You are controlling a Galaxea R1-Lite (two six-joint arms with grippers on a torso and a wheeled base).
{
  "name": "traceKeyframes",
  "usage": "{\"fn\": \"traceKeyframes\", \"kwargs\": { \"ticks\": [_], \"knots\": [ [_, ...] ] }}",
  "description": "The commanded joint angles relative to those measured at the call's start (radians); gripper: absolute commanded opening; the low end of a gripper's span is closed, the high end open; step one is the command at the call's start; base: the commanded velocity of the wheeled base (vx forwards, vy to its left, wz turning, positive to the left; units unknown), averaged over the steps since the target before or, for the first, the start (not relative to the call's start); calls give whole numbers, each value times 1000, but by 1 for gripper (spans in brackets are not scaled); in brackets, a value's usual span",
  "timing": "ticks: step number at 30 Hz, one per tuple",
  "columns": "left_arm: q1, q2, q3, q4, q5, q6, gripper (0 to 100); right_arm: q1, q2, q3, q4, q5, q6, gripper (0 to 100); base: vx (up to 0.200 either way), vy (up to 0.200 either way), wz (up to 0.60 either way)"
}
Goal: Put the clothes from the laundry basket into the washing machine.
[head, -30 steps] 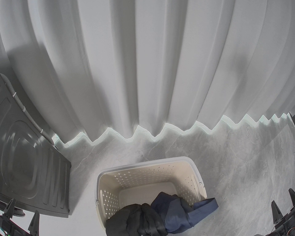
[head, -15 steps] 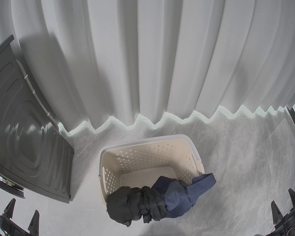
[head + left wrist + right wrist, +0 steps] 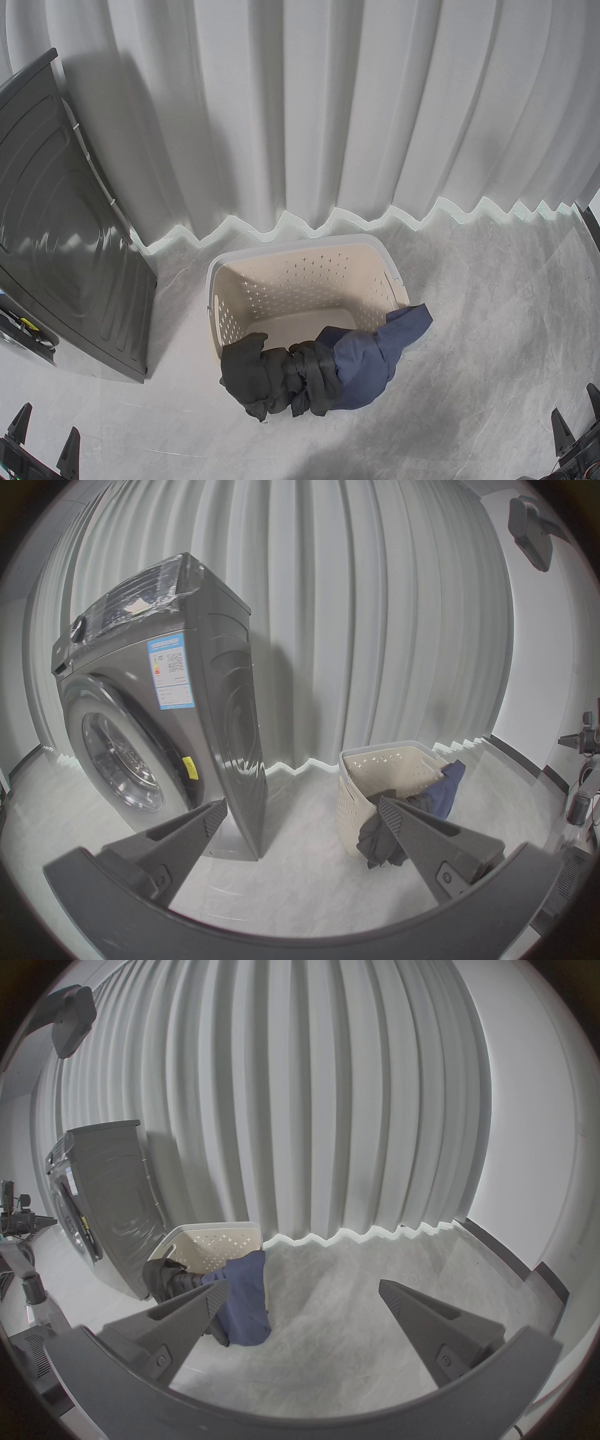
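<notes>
A cream laundry basket (image 3: 300, 247) stands on the floor in front of me. A dark grey garment (image 3: 269, 375) and a navy garment (image 3: 369, 356) hang twisted together over its near rim. The grey washing machine (image 3: 56, 219) stands to the left, its side panel facing the basket. In the left wrist view its round front door (image 3: 122, 761) shows. My left gripper (image 3: 45, 431) is low at the left, open and holding nothing, well short of the basket. My right gripper (image 3: 574, 412) is low at the right, also open with nothing in it. From the right wrist, the navy garment (image 3: 244, 1297) drapes down the basket's side.
A white pleated curtain (image 3: 325, 112) hangs close behind the basket and the washing machine. Grey marbled floor (image 3: 500, 300) lies bare to the right of the basket and between it and my grippers. A dark skirting (image 3: 519, 1266) runs along the right wall.
The whole head view has shifted: the basket and washing machine now sit higher in the picture, with more floor in front. Both grippers keep their places, open.
</notes>
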Motion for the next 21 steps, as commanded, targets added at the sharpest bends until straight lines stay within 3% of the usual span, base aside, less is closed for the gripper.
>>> {"fn": "traceKeyframes", "kwargs": {
  "ticks": [1,4,8,12,13,21],
  "knots": [
    [0,-18,16,0,0,0,100,-1,-18,18,0,0,0,100,-200,0,0],
    [0,-18,18,0,0,0,100,-1,-18,18,0,0,0,100,-200,0,0],
    [0,-18,18,-2,-1,-2,100,-1,-18,18,0,0,0,100,0,0,0],
    [0,-18,16,0,8,-25,100,1,-18,18,0,0,0,100,0,0,0],
    [0,-18,16,0,14,-41,100,1,-18,18,0,0,0,100,0,0,0],
    [-2,-18,16,-2,-1,-18,100,1,-18,18,0,0,0,100,0,200,0]
  ]
}}
